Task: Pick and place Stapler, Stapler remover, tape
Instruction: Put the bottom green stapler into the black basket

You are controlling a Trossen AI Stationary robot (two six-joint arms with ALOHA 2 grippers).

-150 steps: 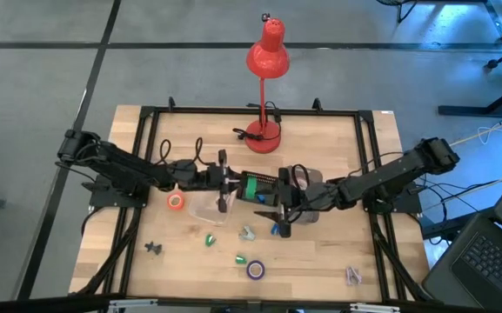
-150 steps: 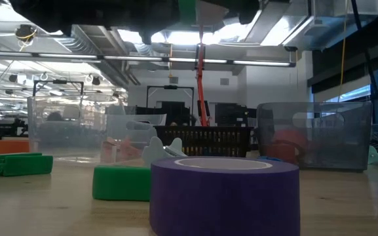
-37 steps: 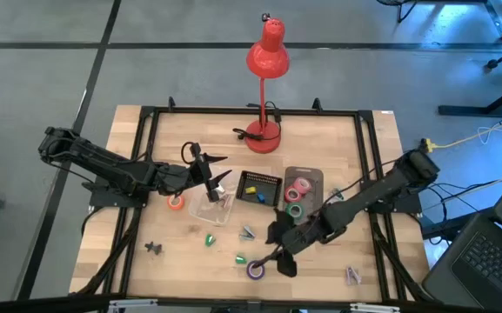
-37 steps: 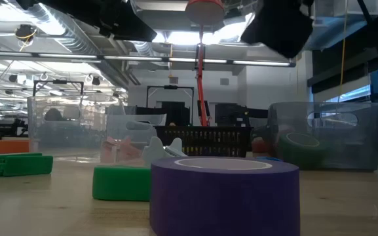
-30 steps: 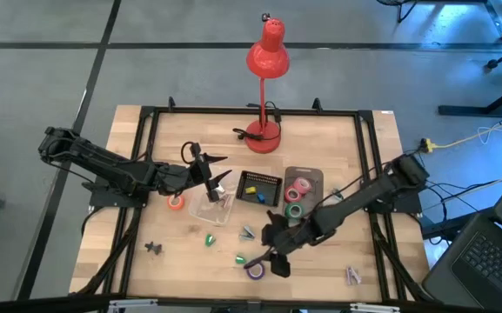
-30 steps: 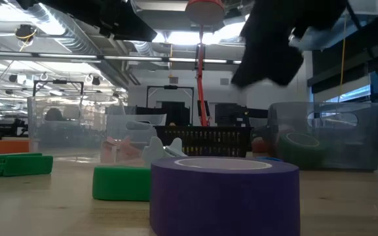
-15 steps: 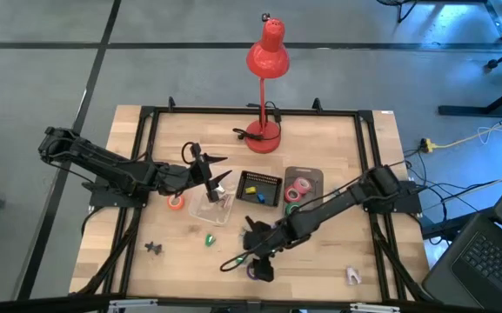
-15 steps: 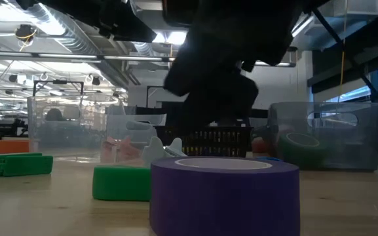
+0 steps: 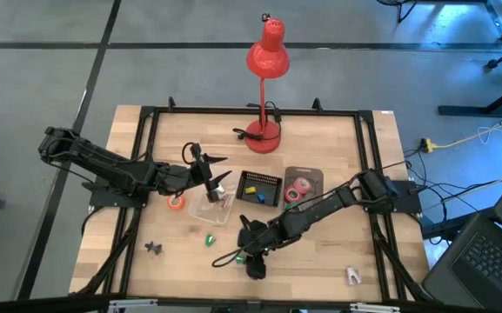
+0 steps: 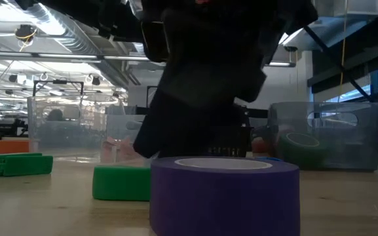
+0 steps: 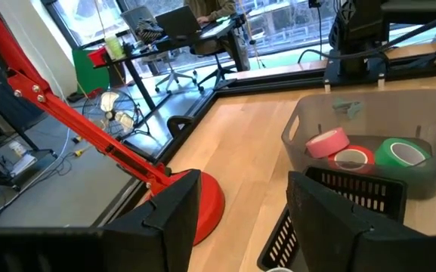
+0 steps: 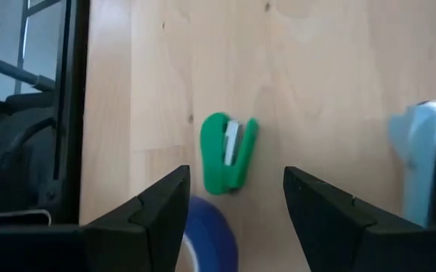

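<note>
Purple tape (image 10: 225, 192) under right pincer (image 9: 249, 254)

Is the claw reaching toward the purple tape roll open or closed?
Open. In the right wrist view, the right gripper has its two dark fingers spread wide apart, with the purple tape and a green stapler in the gap between them.

Open-plan lab: ceiling ducts (image 10: 77, 42), desks (image 11: 202, 30).

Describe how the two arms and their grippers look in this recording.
Both arms are matte black, built of jointed segments with thin dark cables along them. The left gripper and right gripper each end in two broad, flat, dark fingers with angular tips. No markings are visible.
</note>
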